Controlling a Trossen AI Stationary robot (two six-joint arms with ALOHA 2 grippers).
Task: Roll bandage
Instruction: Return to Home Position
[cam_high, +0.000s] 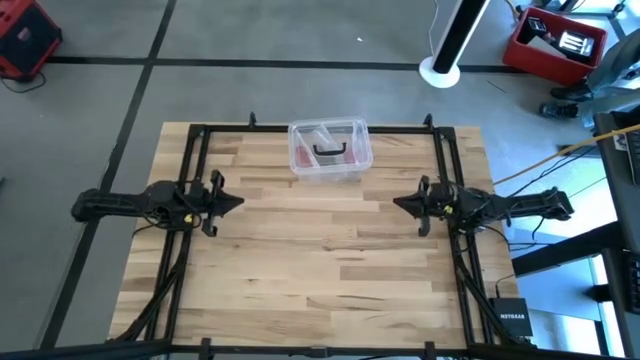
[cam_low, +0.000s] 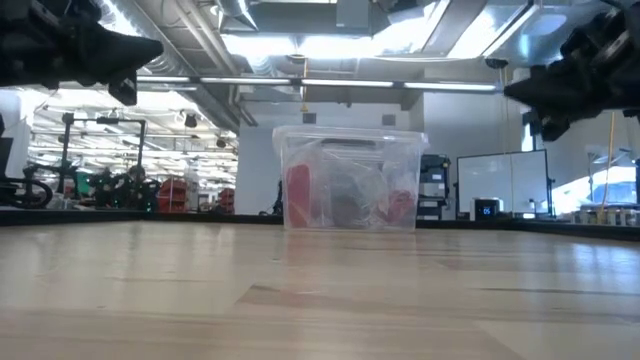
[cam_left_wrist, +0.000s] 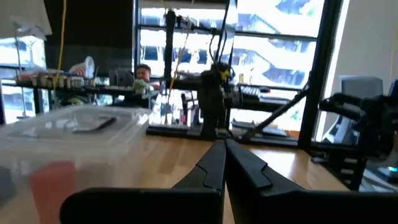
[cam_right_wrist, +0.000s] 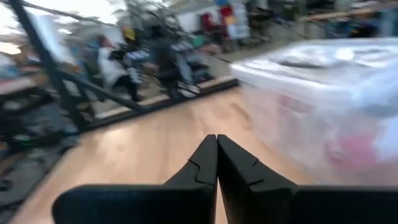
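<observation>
— What's underfoot?
— A grey floor (cam_high: 300, 40) crossed by dark seams, with a red crate (cam_high: 555, 42) at one corner.
— And overhead?
— Bare ducts (cam_low: 235, 20) and bright ceiling lights (cam_low: 300, 45). Tall dark-framed windows (cam_left_wrist: 273, 43) let in daylight beyond the wooden table (cam_high: 320, 270).

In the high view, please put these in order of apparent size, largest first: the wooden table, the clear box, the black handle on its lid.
1. wooden table, by far the largest.
2. clear box, near one edge of the table.
3. black handle, lying within the lid's outline, so clearly the smallest.
</observation>
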